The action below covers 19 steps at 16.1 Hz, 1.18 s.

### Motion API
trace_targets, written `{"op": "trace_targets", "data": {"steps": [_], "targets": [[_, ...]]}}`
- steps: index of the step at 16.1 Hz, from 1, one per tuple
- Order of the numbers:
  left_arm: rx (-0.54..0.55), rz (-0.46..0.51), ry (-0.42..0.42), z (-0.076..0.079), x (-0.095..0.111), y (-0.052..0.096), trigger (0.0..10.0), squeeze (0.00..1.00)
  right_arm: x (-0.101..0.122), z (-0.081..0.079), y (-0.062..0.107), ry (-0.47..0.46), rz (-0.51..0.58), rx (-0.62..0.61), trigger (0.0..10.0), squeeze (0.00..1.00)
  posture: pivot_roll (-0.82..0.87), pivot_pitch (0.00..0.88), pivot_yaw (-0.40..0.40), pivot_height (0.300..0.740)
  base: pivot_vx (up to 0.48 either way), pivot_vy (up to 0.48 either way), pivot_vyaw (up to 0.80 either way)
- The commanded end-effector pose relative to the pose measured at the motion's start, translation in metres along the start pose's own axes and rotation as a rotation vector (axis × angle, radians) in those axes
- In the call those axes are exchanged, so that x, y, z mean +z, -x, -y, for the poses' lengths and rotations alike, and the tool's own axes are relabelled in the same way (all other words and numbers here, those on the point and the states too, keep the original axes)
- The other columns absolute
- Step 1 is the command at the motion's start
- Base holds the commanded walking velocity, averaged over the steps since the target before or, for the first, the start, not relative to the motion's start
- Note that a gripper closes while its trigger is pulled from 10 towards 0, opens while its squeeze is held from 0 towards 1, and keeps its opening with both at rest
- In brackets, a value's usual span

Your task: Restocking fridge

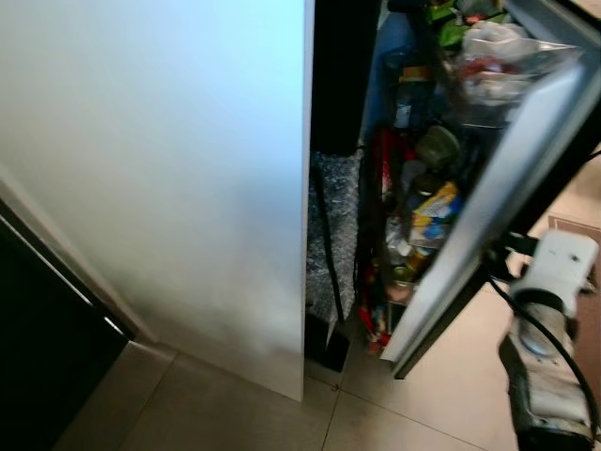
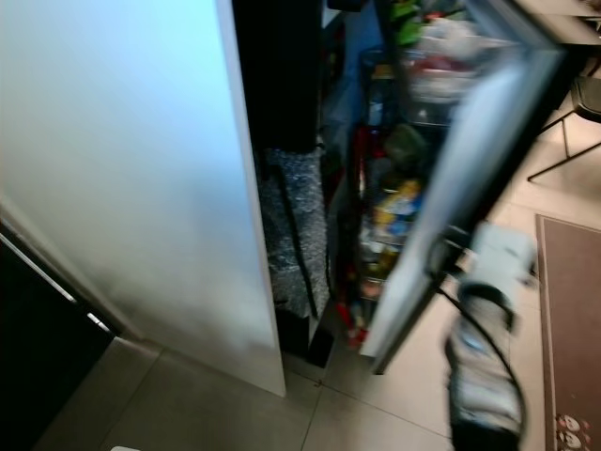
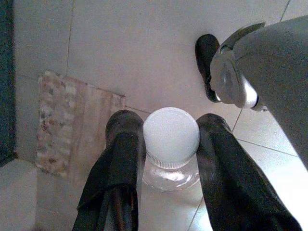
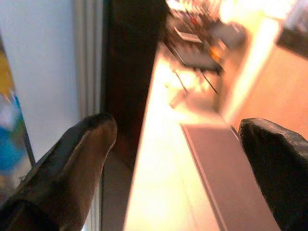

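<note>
Over tile floor [image 3: 144,57], L gripper [image 3: 171,144] clamped on white-capped bottle [image 3: 171,137]; R gripper [image 4: 178,144] wide apart, empty, by fridge door [image 1: 526,169].

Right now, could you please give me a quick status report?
Left pincer shut on a white-capped jar, over floor tiles. Right pincer open, by the fridge door. Door ajar, its shelves packed full.

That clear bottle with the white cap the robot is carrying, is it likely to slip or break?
The bottle looks like thin clear plastic, so probably light and unlikely to shatter, though it may dent if squeezed hard. The left gripper holds it by the white cap, with a finger on either side. Being round, it would likely roll if dropped.
</note>
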<state>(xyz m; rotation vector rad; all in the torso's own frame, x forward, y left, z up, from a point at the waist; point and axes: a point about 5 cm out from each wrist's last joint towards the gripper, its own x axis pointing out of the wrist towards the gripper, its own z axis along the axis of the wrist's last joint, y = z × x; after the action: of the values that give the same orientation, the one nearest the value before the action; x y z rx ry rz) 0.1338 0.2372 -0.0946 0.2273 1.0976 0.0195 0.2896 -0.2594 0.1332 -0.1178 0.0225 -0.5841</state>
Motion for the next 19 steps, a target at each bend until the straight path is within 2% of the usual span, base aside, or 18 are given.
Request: {"op": "trace_targets", "data": {"steps": [1,2,4,8,10,11,13,15,17,19], "targets": [[-0.004,-0.025,-0.022,-0.002,-0.006,0.001,10.0,0.0,-0.029,0.018,0.0,-0.003,-0.117,-0.043,10.0,0.0,0.0,0.126,-0.006,0.74,0.0,0.0,0.0],[-0.004,-0.025,-0.023,-0.002,-0.006,0.001,10.0,0.0,-0.036,0.022,0.0,0.004,-0.141,-0.049,10.0,0.0,0.0,0.126,-0.004,0.74,0.0,0.0,0.0],[-0.006,-0.026,-0.023,-0.002,-0.006,0.001,10.0,0.0,-0.072,0.036,0.004,0.034,-0.267,-0.068,10.0,0.0,0.0,0.124,-0.006,0.74,0.0,0.0,0.0],[-0.006,-0.033,-0.028,0.0,-0.006,0.001,10.0,0.0,-0.131,0.035,0.026,0.021,-0.492,0.025,10.0,0.0,-0.01,0.124,-0.007,0.74,0.0,0.0,0.0],[0.005,-0.033,0.003,0.001,-0.006,0.0,10.0,0.0,-0.174,0.026,0.06,0.036,-0.69,0.158,10.0,0.0,0.0,0.123,-0.008,0.74,0.0,0.0,0.0],[0.004,-0.032,0.005,0.001,-0.006,0.0,10.0,0.0,-0.183,0.023,0.071,0.05,-0.737,0.203,10.0,0.0,0.0,0.123,-0.008,0.74,0.0,0.0,0.0],[-0.01,-0.031,0.025,0.003,-0.006,0.0,10.0,0.0,-0.212,0.018,0.112,0.083,-0.904,0.32,10.0,0.0,0.0,0.122,-0.008,0.74,0.0,0.0,0.0],[-0.013,-0.037,0.019,0.003,-0.006,0.0,10.0,0.0,-0.222,0.019,0.129,0.091,-0.969,0.328,10.0,0.0,0.01,0.123,-0.009,0.74,0.0,0.0,0.0],[-0.013,-0.041,-0.001,0.003,-0.007,0.0,10.0,0.0,-0.229,0.011,0.148,0.079,-1.01,0.367,10.0,0.0,0.01,0.128,-0.006,0.74,0.0,0.0,0.0],[-0.008,-0.042,-0.019,0.002,-0.007,0.001,10.0,0.0,-0.232,0.008,0.155,0.098,-1.025,0.397,10.0,0.0,0.0,0.133,-0.003,0.74,0.0,-0.328,0.0]]}}
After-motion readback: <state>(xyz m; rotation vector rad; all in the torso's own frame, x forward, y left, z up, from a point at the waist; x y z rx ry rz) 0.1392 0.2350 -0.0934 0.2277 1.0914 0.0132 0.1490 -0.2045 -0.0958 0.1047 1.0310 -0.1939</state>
